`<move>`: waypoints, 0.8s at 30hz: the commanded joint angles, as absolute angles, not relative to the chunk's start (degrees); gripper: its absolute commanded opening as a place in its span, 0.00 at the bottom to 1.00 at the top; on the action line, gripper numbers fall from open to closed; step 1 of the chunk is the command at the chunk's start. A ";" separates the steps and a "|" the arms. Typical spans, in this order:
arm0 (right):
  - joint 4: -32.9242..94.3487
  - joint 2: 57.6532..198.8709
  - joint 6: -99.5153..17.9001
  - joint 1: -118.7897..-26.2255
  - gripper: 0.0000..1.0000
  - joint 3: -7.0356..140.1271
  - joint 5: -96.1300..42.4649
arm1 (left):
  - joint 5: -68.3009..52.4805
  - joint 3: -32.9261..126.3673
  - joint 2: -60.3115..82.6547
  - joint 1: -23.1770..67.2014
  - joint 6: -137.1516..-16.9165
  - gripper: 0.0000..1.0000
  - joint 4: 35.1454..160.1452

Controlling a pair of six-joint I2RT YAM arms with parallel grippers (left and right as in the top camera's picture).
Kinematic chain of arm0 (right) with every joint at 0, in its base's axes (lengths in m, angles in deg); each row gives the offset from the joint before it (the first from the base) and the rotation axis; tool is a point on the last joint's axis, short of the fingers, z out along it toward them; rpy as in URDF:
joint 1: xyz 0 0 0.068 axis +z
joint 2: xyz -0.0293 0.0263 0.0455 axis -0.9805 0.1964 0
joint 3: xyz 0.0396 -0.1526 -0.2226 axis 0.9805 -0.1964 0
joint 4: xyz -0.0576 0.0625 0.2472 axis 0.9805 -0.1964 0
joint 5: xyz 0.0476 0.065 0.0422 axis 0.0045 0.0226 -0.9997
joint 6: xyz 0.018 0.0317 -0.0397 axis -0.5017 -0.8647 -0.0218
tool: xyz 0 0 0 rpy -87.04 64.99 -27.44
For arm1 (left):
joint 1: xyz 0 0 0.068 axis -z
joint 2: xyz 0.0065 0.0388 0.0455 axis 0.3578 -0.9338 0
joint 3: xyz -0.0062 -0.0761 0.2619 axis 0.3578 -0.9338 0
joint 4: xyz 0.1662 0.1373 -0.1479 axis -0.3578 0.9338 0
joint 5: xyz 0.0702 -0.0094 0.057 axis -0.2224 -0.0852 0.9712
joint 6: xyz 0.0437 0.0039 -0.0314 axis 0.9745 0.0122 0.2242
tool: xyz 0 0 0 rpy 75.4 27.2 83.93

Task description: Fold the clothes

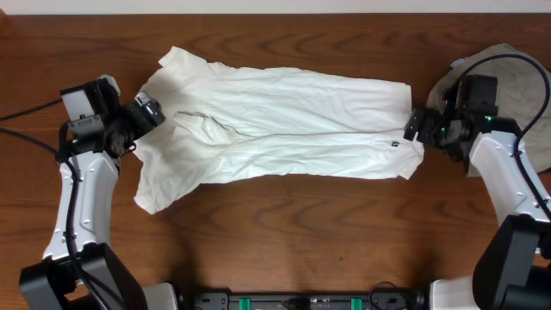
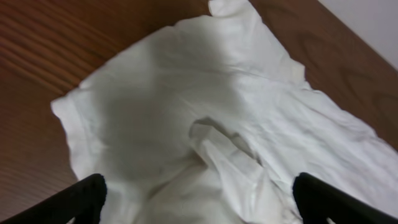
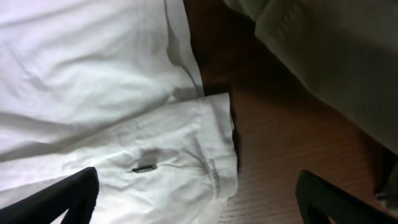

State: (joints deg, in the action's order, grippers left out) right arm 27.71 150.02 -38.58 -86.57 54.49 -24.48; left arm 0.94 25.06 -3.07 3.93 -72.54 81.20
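Robotics lab, wooden table (image 1: 284, 228), mounted arms (image 1: 80, 202)

T-shirt (image 1: 284, 120): soft creased matt cloth; table (image 1: 284, 224): glossy grained wood

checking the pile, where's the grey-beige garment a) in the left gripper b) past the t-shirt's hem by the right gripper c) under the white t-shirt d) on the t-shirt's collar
b: the grey-beige garment lies past the hem of the white T-shirt, by the right gripper.

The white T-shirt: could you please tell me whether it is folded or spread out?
Partly folded: the white T-shirt lies stretched along the table, one long side turned in over the middle.
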 commanded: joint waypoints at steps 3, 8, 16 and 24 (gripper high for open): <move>23.93 150.15 -38.67 -86.27 0.99 57.99 -23.30 | -5.88 26.70 -3.66 3.66 -72.63 0.99 81.59; 17.61 150.04 -38.67 -86.20 0.99 62.75 -25.86 | -13.55 26.70 -3.66 3.69 -72.59 0.99 83.58; 18.35 150.06 -35.06 -86.20 0.98 66.27 -38.06 | -15.54 28.14 -3.66 5.11 -70.93 1.00 83.10; 12.19 150.46 -32.98 -86.16 0.96 79.58 -36.18 | -7.45 40.45 -4.03 11.90 -70.71 1.00 87.41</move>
